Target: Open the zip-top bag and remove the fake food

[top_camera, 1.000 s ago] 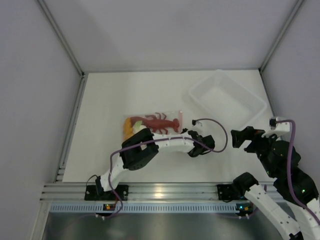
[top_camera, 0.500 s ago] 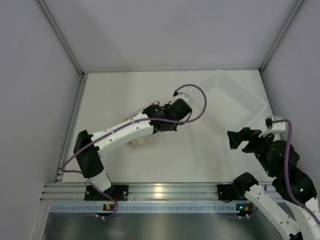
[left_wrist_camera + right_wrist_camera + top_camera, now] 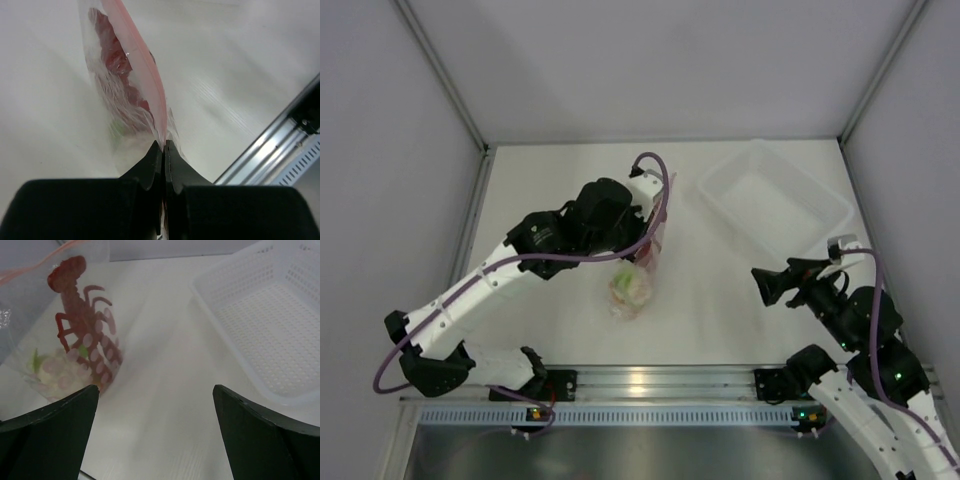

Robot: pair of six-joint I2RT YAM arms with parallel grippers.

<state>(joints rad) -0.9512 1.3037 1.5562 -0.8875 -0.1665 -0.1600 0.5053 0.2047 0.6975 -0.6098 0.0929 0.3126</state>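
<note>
Bag [image 3: 31, 310] holds lobster [image 3: 80, 322], leafy vegetable [image 3: 54, 371].

No text, label, brand, number or sign legible anywhere in view. Nothing printed to read on the zip-top bag [image 3: 638, 285], nor on the clear perforated tray [image 3: 775, 200] at two o'clock from it.
</note>
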